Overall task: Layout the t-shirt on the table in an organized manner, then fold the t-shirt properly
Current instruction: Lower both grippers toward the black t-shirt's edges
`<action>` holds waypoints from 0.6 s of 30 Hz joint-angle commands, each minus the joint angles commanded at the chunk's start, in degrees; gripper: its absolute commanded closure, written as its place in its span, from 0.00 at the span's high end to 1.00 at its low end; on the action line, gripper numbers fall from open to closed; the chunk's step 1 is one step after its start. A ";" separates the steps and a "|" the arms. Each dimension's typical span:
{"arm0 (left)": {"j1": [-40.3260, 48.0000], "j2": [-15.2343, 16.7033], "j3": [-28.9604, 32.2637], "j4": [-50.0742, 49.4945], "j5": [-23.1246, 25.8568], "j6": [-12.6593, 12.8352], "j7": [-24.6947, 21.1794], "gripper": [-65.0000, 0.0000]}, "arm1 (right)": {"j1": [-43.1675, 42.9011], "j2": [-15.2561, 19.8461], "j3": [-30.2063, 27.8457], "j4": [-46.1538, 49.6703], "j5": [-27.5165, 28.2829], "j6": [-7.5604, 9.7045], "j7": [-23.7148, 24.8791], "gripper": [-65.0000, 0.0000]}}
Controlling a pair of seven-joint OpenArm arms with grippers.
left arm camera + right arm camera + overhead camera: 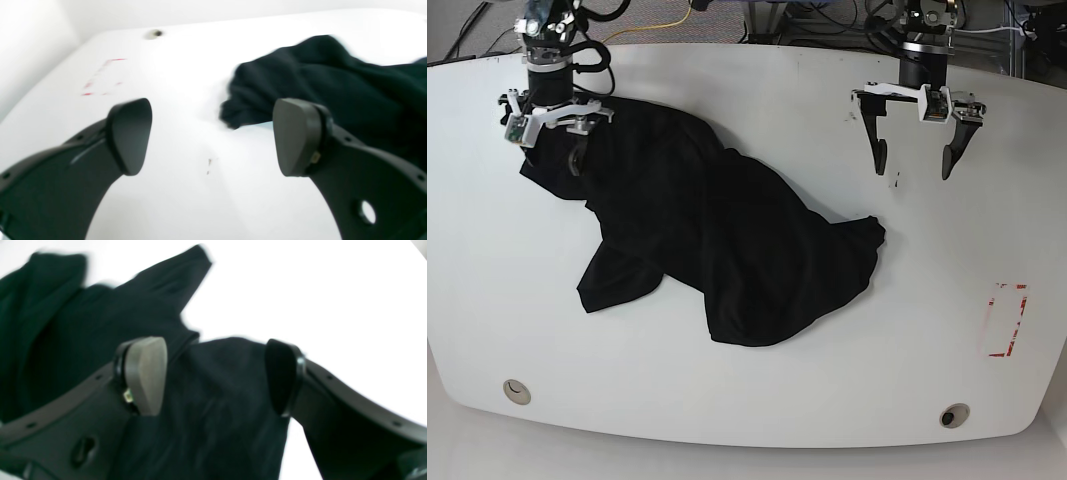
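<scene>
The big soft black t-shirt (717, 250) lies bunched up in the middle of the smooth white counter (927, 330), reaching toward its far corner. The right gripper (549, 160) hangs over the shirt there with fingers (146, 373) wide apart, holding nothing. The left gripper (914, 162) is spread wide too, over bare counter near the far edge.

black t-shirt (717, 240), plain and soft, crumpled in an uneven heap on the white table (757, 400). spread diagonally from the table's far corner toward its middle, with folds and ridges throughout. one flap sticking out toward the table's near edge, another bunched end pointing toward the red rectangle marking (1006, 320) but well apart from it. no print visible. smooth tabletop with curved edges and two round holes near the front edge.
</scene>
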 joint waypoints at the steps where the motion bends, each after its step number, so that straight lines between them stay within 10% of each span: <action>1: 0.00 0.09 0.35 0.00 0.00 0.00 0.00 0.83 | 1.85 0.00 1.76 -0.44 0.88 1.05 -2.29 0.68; 18: -3.60 -0.18 3.60 -0.09 0.26 0.00 5.36 0.83 | 18.11 0.09 22.59 -13.71 2.20 16.53 -25.23 0.67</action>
